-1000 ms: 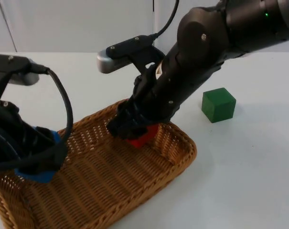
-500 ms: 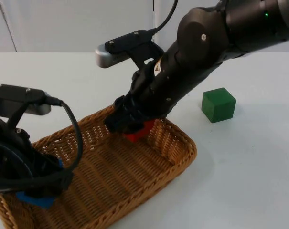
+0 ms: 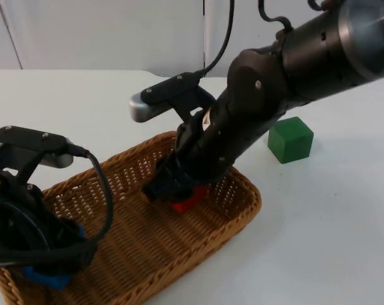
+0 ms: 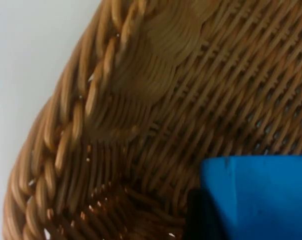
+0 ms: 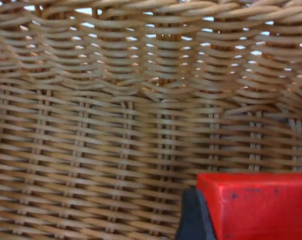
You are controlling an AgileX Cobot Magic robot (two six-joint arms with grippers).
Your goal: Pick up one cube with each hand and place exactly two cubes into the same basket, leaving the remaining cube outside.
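A woven wicker basket [image 3: 236, 210] lies on the white table. My right gripper [image 3: 179, 194] is low inside its far end, shut on a red cube [image 3: 188, 198]; the right wrist view has that red cube [image 5: 260, 205] close to the basket wall [image 5: 116, 100]. At the basket's near left corner my left gripper [image 3: 49, 270] is down inside, shut on a blue cube [image 3: 46, 278]. From the left wrist the blue cube [image 4: 260, 197] sits just over the basket floor [image 4: 230, 75] beside the rim [image 4: 96, 100]. A green cube [image 3: 291, 139] stands on the table right of the basket.
The grey partition wall [image 3: 103, 32] closes the table at the back. The right arm's bulk [image 3: 287, 82] hangs over the space between the basket and the green cube.
Both arms have lowered. The left gripper with the blue cube sank toward the basket's near left corner. The right gripper carried the red cube down deeper into the basket.
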